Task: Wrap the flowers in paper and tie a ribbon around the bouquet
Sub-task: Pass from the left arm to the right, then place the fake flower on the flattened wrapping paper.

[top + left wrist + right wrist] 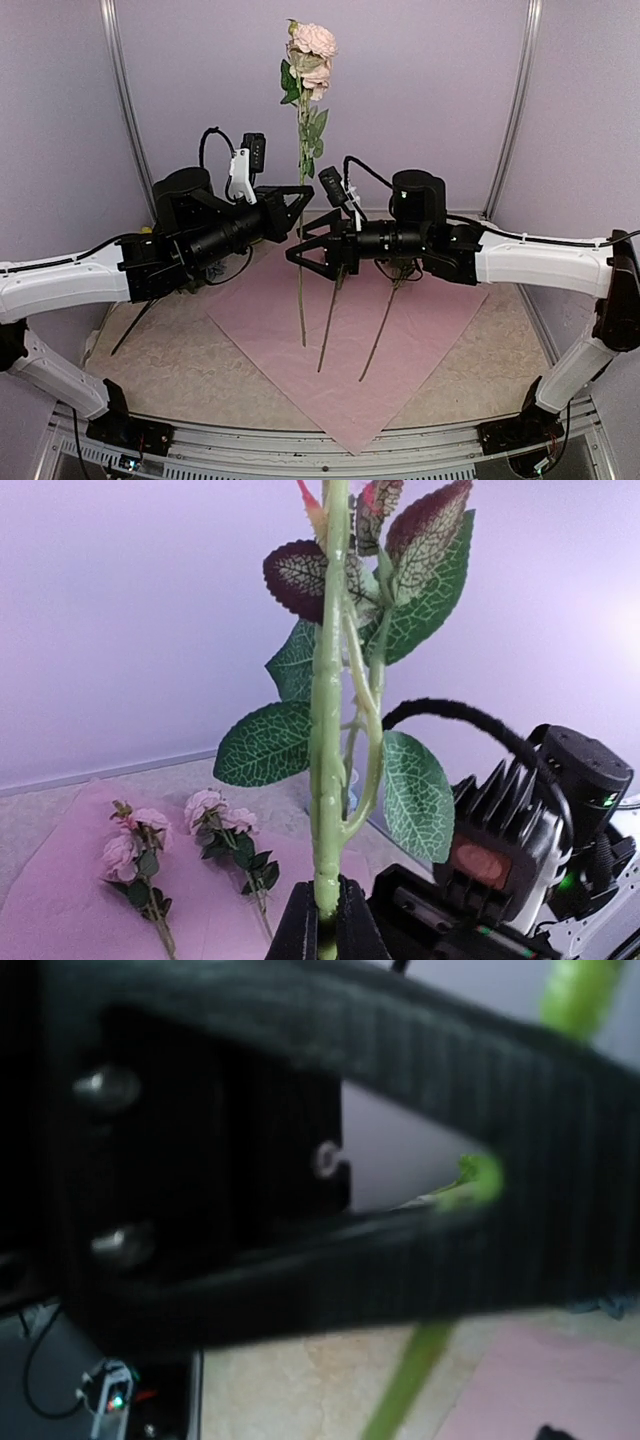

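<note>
**One rose held upright in the left gripper, right gripper open around the stem**

The left gripper (298,205) has its fingers closed tight on the green plastic stem of a long artificial rose (315,45) with pale pink blooms and dark veined leaves. It holds the rose vertical. The blooms are high above both arms, and the lower end of the stem hangs down toward the large thin sheet of pinkish-lilac wrapping paper (260,320). The left wrist view shows the grip clearly: the stem (327,730) rises straight out from between the two closed fingers (300,930).

The right gripper (310,256) is at the same stem, a little lower, with its jaws spread wide and the stem between them. The right wrist view is too blurred to show if a finger touches the stem.

Two more pink roses (330,325) (383,325) lie side by side on the paper, their heads toward the far side. The paper lies flat on the beige mottled table (160,370), with one corner pointing to the arms.

In my judgement, this rose is held upright so it can be lowered beside the other two. The wrapping and the ribbon are not yet begun, and no ribbon is visible.
</note>
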Tool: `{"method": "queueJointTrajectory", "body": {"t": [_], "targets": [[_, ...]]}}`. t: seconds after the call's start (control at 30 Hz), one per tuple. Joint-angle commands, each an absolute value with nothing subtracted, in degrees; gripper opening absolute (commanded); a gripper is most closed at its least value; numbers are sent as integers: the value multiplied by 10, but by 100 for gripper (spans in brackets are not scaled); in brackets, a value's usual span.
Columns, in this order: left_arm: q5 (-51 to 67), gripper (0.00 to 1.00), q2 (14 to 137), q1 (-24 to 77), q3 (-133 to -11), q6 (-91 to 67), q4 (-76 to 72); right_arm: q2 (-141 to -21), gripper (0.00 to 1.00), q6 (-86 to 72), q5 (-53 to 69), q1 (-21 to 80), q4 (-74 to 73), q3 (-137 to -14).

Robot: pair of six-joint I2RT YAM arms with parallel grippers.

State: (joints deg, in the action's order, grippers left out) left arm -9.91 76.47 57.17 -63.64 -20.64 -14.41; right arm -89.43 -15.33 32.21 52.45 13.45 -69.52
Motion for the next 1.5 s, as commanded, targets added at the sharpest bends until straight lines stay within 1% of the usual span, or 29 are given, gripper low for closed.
{"method": "queueJointTrajectory", "body": {"t": [0.0,0.03,0.1,0.13,0.17,0.23,0.27,0.3,0.33,0.37,0.4,0.43,0.5,0.6,0.7,0.8,0.83,0.9,0.93,1.03,1.13,1.23,1.37,1.43,1.47], "targets": [[-64,0,772,580,-626,-220,-254,-917,72,-187,331,522,168,-695],[-62,0,773,580,-623,-229,-261,-917,58,-192,317,522,170,-692],[-51,0,775,580,-615,-242,-274,-917,25,-205,278,521,167,-686],[-45,0,777,580,-613,-247,-276,-915,6,-215,255,518,161,-684],[-45,0,779,580,-614,-251,-272,-915,0,-228,236,513,151,-682],[-60,0,788,578,-623,-261,-247,-917,0,-273,229,494,140,-675],[-73,3,794,575,-630,-269,-226,-916,0,-289,234,483,140,-666],[-84,27,803,568,-638,-284,-198,-916,0,-318,241,471,142,-656],[-86,56,813,559,-647,-298,-170,-916,0,-334,247,462,143,-646],[-85,75,822,549,-652,-317,-143,-918,0,-347,251,452,142,-635],[-88,90,831,537,-657,-330,-117,-920,0,-355,251,446,138,-626],[-90,98,838,525,-664,-338,-86,-923,0,-362,246,440,128,-615],[-111,99,843,500,-668,-344,-27,-935,0,-373,230,427,109,-598],[-183,99,827,450,-663,-354,78,-968,0,-399,223,400,103,-571],[-227,99,814,363,-668,-371,185,-1019,0,-411,225,385,88,-574],[-237,99,807,284,-663,-361,256,-1048,0,-405,202,385,58,-592],[-238,99,805,259,-659,-352,271,-1051,6,-404,195,385,50,-596],[-231,99,806,202,-652,-334,292,-1048,23,-407,176,385,42,-593],[-225,99,808,171,-648,-324,300,-1043,29,-408,167,385,41,-588],[-201,99,825,61,-653,-298,317,-1018,37,-406,140,385,46,-570],[-189,97,848,-21,-675,-269,321,-991,40,-395,116,385,35,-565],[-204,91,886,-87,-710,-234,331,-962,40,-375,101,386,29,-562],[-269,70,978,-146,-769,-179,370,-932,41,-336,85,390,21,-563],[-337,64,1037,-155,-792,-150,387,-922,41,-318,76,391,16,-564],[-349,61,1058,-155,-802,-137,390,-919,41,-312,72,392,16,-562]]}}
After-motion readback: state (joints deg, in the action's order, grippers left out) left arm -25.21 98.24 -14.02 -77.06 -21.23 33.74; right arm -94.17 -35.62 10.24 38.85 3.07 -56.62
